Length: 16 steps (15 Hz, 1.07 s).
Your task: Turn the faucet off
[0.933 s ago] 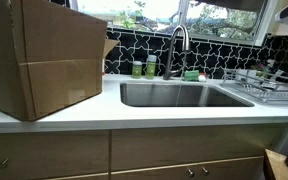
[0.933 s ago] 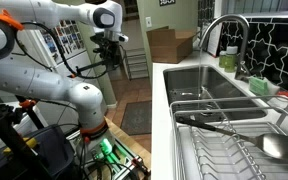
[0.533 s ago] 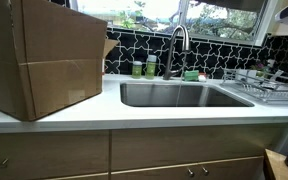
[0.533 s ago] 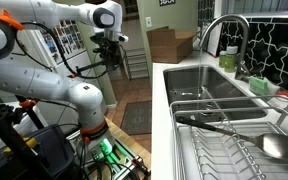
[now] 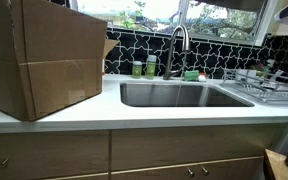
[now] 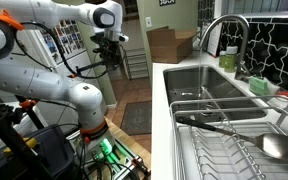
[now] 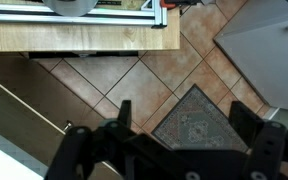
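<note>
The faucet [image 5: 178, 48] is a tall brushed-steel gooseneck tap at the back of the sink [image 5: 179, 95]. It also shows in an exterior view [image 6: 230, 35] over the basin [image 6: 206, 82]. My gripper [image 6: 111, 58] hangs from the arm far from the counter, above the floor. In the wrist view its two dark fingers [image 7: 188, 118] stand wide apart with only tiled floor and a rug [image 7: 197, 117] between them. It is open and empty.
A large cardboard box [image 5: 44, 57] stands on the counter beside the sink. Small green bottles [image 5: 144, 68] and a green sponge [image 5: 191, 75] sit by the faucet. A dish rack [image 6: 246, 140] fills the counter on the sink's other side.
</note>
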{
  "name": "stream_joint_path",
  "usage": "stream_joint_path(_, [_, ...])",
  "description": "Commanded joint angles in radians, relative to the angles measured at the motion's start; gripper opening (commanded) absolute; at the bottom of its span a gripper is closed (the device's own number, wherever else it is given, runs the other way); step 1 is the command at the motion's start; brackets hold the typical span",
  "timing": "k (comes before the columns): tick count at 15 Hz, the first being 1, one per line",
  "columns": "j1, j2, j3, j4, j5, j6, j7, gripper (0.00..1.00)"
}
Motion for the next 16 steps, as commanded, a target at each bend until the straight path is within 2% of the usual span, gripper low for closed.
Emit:
stream_joint_path(1, [-0.105, 0.034, -0.027, 0.042, -0.019, 0.014, 0.021, 1.0])
stream_joint_path(5, [-0.24, 0.027, -0.085, 0.099, -0.093, 0.071, 0.04, 1.0])
stream_joint_path(9, [-0.345, 0.048, -0.145, 0.159, -0.151, 0.17, 0.068, 1.0])
stream_joint_path(13, [-0.396, 0.087, -0.193, 0.205, -0.158, 0.251, 0.083, 1.0])
stream_joint_path(15, [-0.407, 0.104, -0.205, 0.218, -0.156, 0.278, 0.084, 1.0])
stream_joint_path(16, [-0.392, 0.07, -0.201, 0.197, -0.145, 0.257, 0.066, 1.0])
